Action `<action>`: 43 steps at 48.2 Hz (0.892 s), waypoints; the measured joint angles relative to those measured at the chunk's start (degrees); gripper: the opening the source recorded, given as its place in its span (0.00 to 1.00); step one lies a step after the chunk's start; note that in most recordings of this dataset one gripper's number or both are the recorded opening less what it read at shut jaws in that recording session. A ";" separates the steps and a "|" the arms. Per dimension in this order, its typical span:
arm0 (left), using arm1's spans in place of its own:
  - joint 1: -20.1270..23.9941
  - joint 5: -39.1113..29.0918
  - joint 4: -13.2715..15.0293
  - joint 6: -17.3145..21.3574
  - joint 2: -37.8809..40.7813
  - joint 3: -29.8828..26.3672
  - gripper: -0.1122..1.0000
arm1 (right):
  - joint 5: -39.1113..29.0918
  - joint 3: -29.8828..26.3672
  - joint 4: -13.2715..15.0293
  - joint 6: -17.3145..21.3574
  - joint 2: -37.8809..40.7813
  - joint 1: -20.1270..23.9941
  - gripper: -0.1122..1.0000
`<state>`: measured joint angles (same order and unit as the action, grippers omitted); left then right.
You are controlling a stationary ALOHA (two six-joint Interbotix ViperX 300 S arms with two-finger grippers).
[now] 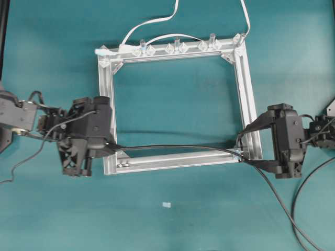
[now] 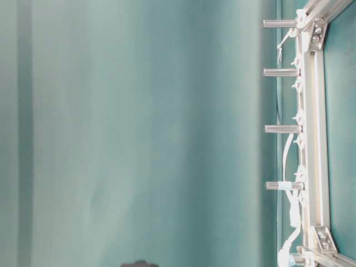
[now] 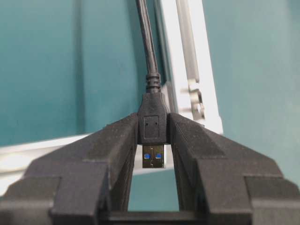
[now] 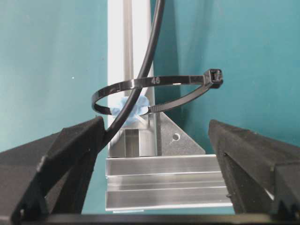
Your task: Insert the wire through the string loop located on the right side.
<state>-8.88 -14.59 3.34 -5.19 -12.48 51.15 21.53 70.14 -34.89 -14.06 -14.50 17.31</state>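
The wire (image 1: 178, 147) is a thin black cable. It lies along the near rail of the aluminium frame (image 1: 172, 159). Its silver-tipped plug (image 3: 153, 123) is pinched between the fingers of my left gripper (image 1: 112, 149), by the frame's near-left corner. At the near-right corner the string loop (image 4: 154, 80) is a thin black band with a pale-blue bit at its base. The wire (image 4: 140, 84) runs through it and past my left-hand finger (image 4: 70, 150). My right gripper (image 4: 155, 124) stands open, straddling that corner with nothing gripped.
White flat cables (image 1: 157, 23) and clear clips (image 1: 175, 48) sit along the far rail, with short posts (image 2: 281, 72) standing on it. A small white scrap (image 1: 167, 204) lies on the teal table. The rest of the wire trails at the near right.
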 measured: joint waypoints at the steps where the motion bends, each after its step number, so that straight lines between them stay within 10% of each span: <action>1: -0.09 -0.18 0.09 -0.26 -0.44 0.35 0.31 | 0.00 0.00 0.09 0.00 0.00 -0.09 0.99; 43: -3.34 -8.96 0.18 -1.23 -4.31 6.59 0.31 | -0.53 0.00 0.00 0.09 -0.09 0.00 0.99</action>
<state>-12.22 -23.55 3.52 -6.42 -16.79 57.74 21.01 70.14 -34.89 -13.97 -14.59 17.31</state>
